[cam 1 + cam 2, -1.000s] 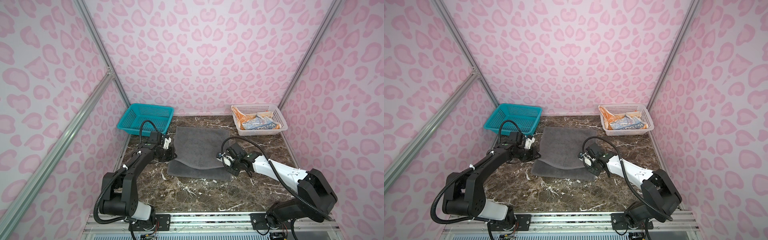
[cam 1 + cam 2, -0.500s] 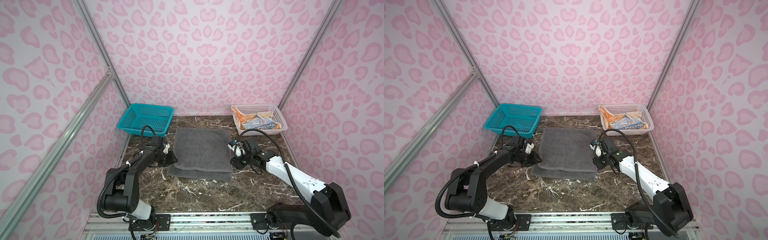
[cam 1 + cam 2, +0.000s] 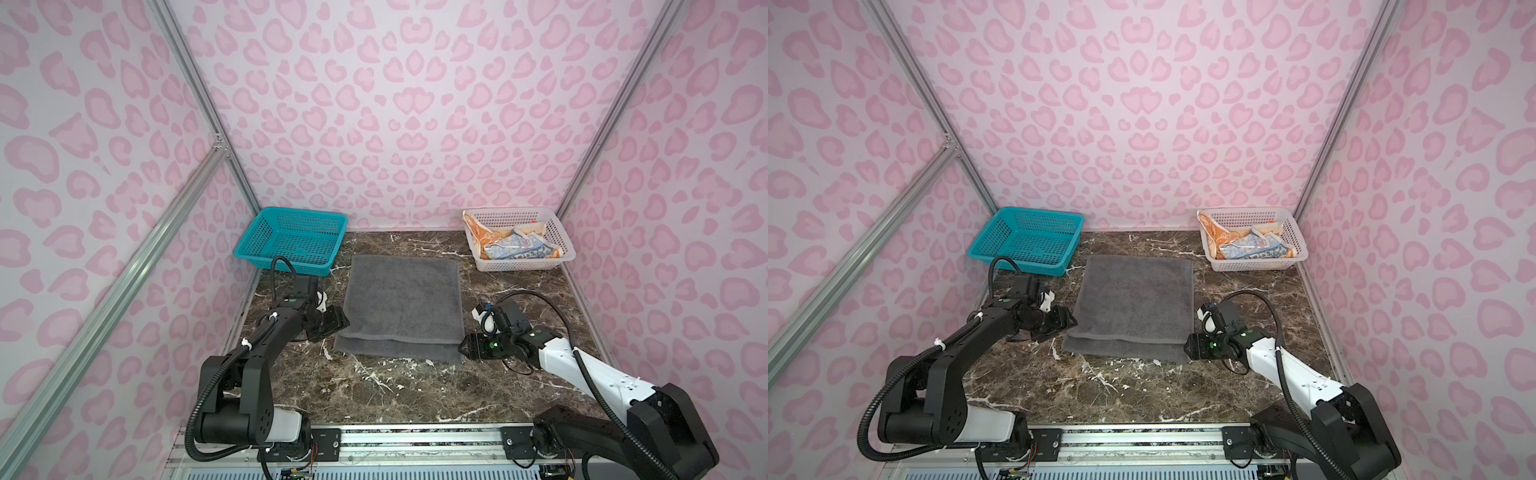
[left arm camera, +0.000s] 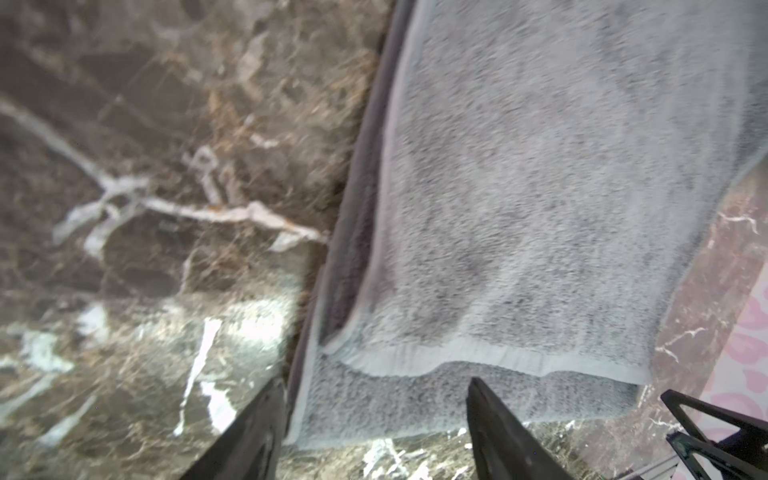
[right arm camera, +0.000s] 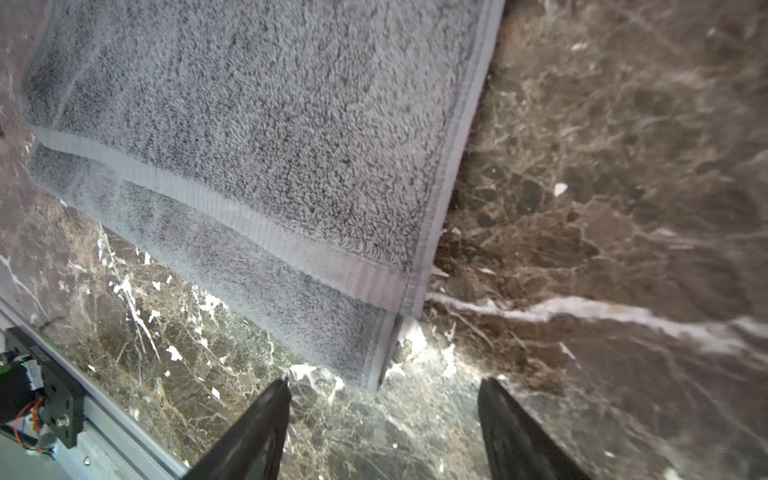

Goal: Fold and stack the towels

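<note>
The marbled surface was walled by pink panels; a towel was seen between the left tool and right tool, both spread.

You see dark grey terry towel folded once, flat at centre of table; top layer's hem stops short of lower layer's near edge; orange towel and multicolour towel crumpled in white basket, far right corner.

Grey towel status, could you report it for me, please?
Left gripper open, empty. Right gripper open, empty. Grey towel folded once, flat. Nothing blocking it.
</note>
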Tool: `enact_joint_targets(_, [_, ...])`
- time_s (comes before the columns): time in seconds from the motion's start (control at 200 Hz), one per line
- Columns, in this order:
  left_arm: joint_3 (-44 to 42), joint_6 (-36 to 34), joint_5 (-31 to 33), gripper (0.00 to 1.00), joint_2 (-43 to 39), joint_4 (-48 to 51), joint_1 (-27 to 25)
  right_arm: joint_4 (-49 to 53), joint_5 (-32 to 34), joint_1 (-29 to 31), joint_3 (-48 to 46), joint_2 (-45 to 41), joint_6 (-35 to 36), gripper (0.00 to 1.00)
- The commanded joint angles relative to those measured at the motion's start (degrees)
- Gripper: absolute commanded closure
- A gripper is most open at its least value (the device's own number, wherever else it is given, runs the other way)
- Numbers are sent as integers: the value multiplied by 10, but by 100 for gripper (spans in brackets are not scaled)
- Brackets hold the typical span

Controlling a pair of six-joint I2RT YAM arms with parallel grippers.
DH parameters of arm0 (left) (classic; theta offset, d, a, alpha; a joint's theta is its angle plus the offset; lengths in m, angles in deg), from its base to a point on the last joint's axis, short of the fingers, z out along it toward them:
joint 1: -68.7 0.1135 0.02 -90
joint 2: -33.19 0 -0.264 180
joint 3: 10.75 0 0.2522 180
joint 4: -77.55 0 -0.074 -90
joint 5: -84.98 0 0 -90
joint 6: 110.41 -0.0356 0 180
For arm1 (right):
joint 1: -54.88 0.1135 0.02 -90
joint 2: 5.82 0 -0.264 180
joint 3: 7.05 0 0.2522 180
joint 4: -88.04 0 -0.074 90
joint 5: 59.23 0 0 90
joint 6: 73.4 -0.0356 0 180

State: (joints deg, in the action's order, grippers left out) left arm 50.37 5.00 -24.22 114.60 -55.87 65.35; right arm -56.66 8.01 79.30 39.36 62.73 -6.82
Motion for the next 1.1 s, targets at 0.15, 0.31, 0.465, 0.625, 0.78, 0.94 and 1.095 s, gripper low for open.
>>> enact_joint_targets(0.15, [-15, 15, -13, 36, 43, -17, 4, -97, -34, 3, -9, 44, -31, 32])
enact_joint_targets(0.31, [-29, 9, -31, 51, 48, -15, 4, -114, -58, 11, -3, 78, -39, 37])
enact_joint_targets(0.465, [-47, 10, -40, 58, 41, -20, 4, -114, -67, 30, 3, 98, -49, 44])
enact_joint_targets(0.625, [-39, 7, -61, 83, 54, -26, 4, -96, -105, 32, 36, 129, -54, 68])
enact_joint_targets(0.78, [4, 1, -90, 97, 39, -9, 4, -32, -139, -3, 103, 129, -37, 94])
enact_joint_targets(0.94, [88, -7, -97, 97, 26, 19, 6, 2, -192, -84, 167, 142, -53, 99])
enact_joint_targets(1.095, [158, -2, -101, 97, 88, 12, 7, 33, -187, -115, 248, 220, -53, 98])
